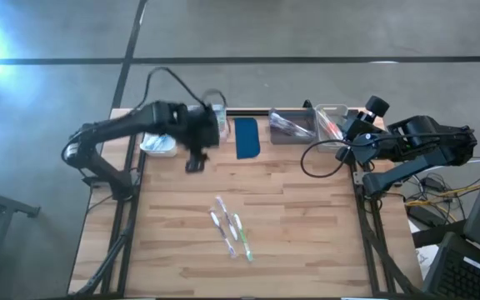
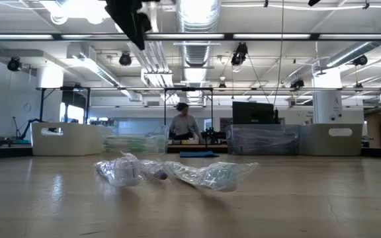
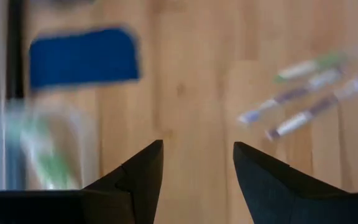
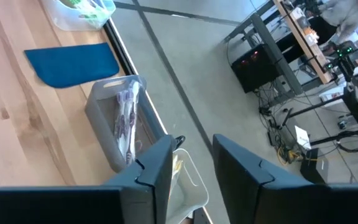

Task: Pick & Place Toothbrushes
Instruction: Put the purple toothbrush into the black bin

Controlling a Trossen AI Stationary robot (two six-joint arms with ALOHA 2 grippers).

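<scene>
Seen from above, a small cluster of wrapped toothbrushes [image 1: 230, 227] lies loose on the wooden table [image 1: 307, 233], just below the middle of the frame, with bare wood open on every side of it down to the lower edge. More toothbrushes sit along the table's far edge at the top of the frame: a grey bin [image 1: 290, 127] holds some, a clear bin [image 1: 332, 121] just right of it holds red-accented ones, and a clear container [image 1: 216, 108] left of the blue pad [image 1: 247, 137] holds green ones.

The left gripper [image 1: 194, 160] hangs above the table in the upper left part of the frame, just left of the blue pad and well apart from the loose cluster. Its own wrist camera shows its fingers [image 3: 143, 180] part open with nothing between them.

The right gripper [image 1: 346, 132] is at the upper right, at the clear bin near the table's right edge. Its fingers [image 4: 158, 171] stand a narrow gap apart over the bin, and nothing can be seen between them.

In the level view, the cluster [image 2: 177, 173] lies mid-table, and a person [image 2: 184, 124] sits far behind.
</scene>
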